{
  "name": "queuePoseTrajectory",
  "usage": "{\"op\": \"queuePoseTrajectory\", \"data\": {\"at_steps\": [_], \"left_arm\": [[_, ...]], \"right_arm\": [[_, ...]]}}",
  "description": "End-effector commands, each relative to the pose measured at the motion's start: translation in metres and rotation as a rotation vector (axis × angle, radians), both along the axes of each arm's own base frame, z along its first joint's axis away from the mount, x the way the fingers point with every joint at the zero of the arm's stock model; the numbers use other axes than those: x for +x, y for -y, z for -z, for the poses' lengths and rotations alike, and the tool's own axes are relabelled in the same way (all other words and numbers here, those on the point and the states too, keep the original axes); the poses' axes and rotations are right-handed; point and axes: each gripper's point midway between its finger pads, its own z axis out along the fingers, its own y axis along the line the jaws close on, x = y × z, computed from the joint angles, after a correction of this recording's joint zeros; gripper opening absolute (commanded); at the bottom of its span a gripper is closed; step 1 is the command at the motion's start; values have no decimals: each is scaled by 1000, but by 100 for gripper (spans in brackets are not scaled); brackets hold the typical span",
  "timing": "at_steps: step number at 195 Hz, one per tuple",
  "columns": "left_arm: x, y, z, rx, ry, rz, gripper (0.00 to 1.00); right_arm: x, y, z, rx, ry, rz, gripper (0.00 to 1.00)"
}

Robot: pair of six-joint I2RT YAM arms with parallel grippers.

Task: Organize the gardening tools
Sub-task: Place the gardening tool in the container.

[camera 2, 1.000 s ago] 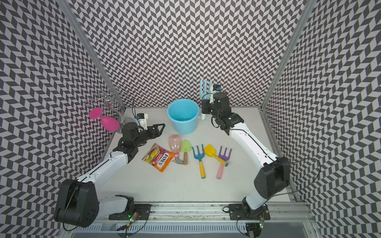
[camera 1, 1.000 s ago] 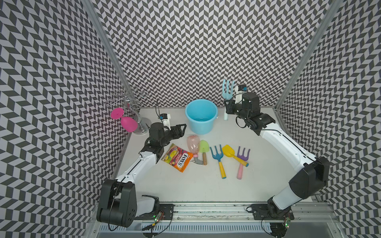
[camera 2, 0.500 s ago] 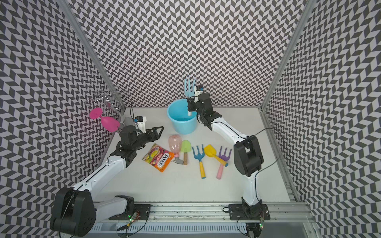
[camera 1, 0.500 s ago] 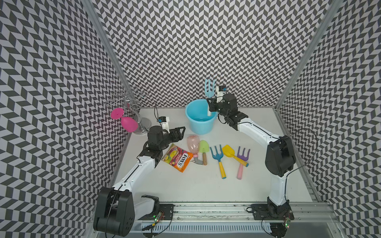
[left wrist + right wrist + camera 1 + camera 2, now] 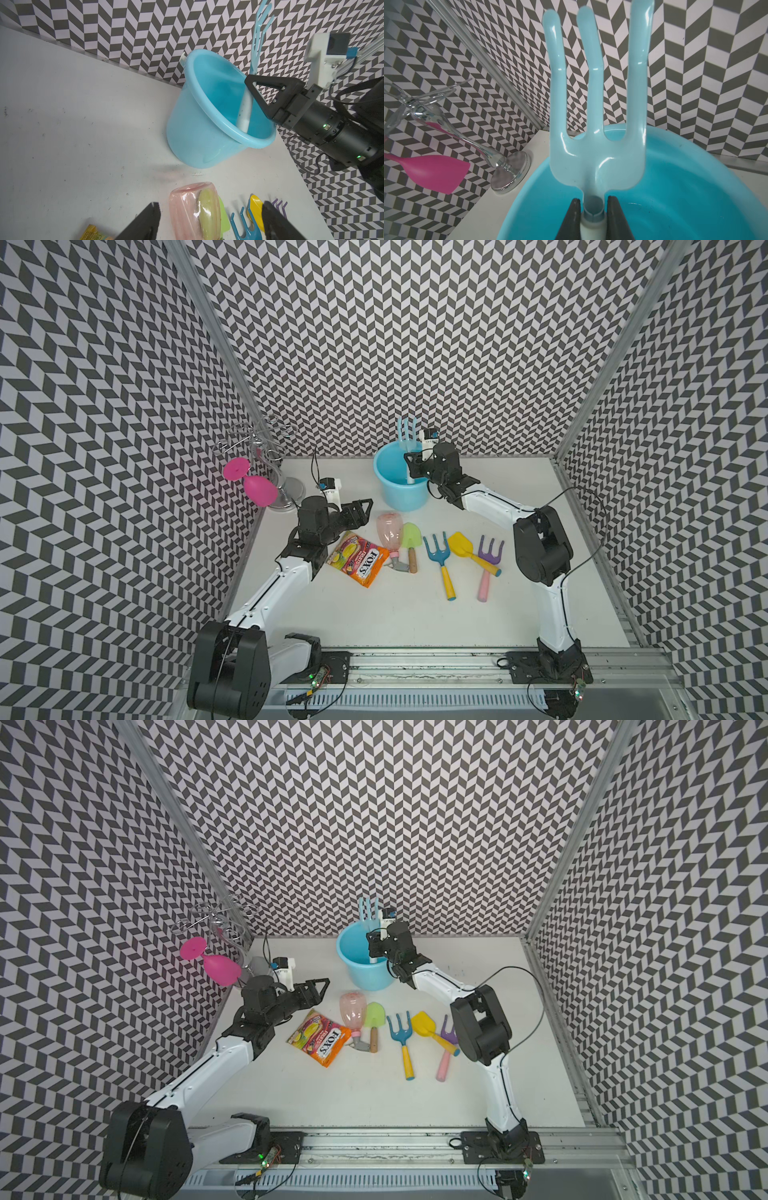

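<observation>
Two claws: right gripper [image 5: 593, 200] clamps light blue fork [image 5: 596, 162], handle end hidden by bucket [image 5: 187, 128]; left gripper [image 5: 211, 204] agape.

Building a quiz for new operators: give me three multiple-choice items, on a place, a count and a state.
1. The left gripper is: A open, empty; B shut, empty; C shut on a trowel.
2. How many forks and trowels lie on the table? A two; B four; C six.
3. Where is the handle of the light blue fork? A in the bucket; B on the table; C in the left gripper.
Answers: 1A, jaws apart, nothing between. 2B, green trowel, teal fork, yellow trowel, purple fork. 3A, right gripper holds it upright, handle below the rim.
</observation>
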Motion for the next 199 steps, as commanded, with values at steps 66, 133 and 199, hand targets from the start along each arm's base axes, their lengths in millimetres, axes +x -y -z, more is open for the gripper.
{"op": "queuePoseTrajectory", "data": {"at_steps": [66, 133, 199], "left_arm": [[-2, -3, 0, 19, 17, -10, 79], [0, -4, 1, 24, 16, -19, 79], [0, -3, 1, 18, 13, -17, 79]], "right_arm": [[9, -15, 5, -18, 2, -17, 19], [15, -11, 12, -139, -58, 2, 30], [19, -15, 9, -178, -107, -18, 39]]}}
